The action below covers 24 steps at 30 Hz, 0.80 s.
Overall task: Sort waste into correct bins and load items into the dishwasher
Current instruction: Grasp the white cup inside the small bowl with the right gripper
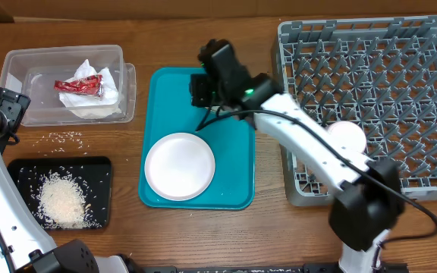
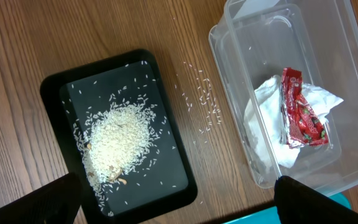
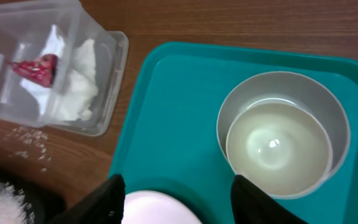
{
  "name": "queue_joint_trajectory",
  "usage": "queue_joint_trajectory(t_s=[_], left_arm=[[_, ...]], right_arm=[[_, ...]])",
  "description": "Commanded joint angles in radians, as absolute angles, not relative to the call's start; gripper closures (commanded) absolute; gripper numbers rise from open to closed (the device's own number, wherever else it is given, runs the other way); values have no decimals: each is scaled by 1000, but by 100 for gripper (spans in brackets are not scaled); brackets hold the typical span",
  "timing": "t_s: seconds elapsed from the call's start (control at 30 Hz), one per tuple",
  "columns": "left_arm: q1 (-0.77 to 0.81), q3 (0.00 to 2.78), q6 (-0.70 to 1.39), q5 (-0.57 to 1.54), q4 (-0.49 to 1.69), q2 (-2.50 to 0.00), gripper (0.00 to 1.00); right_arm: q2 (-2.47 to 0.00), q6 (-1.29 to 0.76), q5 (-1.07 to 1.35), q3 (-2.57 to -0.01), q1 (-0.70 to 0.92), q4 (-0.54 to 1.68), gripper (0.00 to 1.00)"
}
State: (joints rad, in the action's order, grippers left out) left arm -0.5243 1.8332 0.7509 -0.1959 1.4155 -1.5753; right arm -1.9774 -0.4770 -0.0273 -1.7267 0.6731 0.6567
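While hanging over the far end of the teal tray (image 3: 173, 112), risks a clumsy pick. Looks down on a grey bowl (image 3: 278, 87) with a small white bowl (image 3: 275, 149) nested inside, both upright at that far end. Judging by this, could lift only the inner bowl and drag or rock the outer one. Could equally pinch both rims together and lose one on the way to the dish rack (image 1: 385, 68) just right of the teal tray. Could also knock the white plate (image 1: 179, 165) at the near end of the teal tray by coming down short, given its rim showing between the fingers in the wrist view. Might spill anything wet in the inner bowl by tilting early; cannot tell whether wet or merely glossy. As for the right pincer (image 3: 176, 183): spread to a middling gap, holding nothing, touching nothing, hanging clear above the teal tray. As for the left pincer (image 2: 176, 186): spread fully wide and empty. Hovers well left of the teal tray, over the black tray (image 2: 50, 93) heaped with rice (image 2: 114, 137) and the clear tub (image 2: 328, 50) with napkins (image 2: 263, 124) and a red wrapper (image 2: 300, 109). Not yet binned: loose rice grains (image 2: 201, 93) on the table (image 2: 17, 50) between those two, left of the teal tray. Could scatter them further by sweeping low.
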Motion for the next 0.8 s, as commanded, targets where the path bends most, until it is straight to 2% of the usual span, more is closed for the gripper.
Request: queue_joint_trajectory(t_s=[0.0, 0.3, 0.5, 0.77], left_arm=[[-530, 1829, 737, -210, 1417, -1582, 0], [-530, 1829, 736, -210, 1417, -1582, 0], [-530, 1829, 736, -210, 1417, -1582, 0], [-530, 1829, 736, -210, 1417, -1582, 0]], right_arm=[[-2051, -464, -101, -1727, 673, 634, 44], [-2120, -384, -118, -1727, 673, 614, 47], [-2120, -385, -124, -1727, 673, 614, 64], [-2140, -385, -136, -1727, 673, 638, 66]])
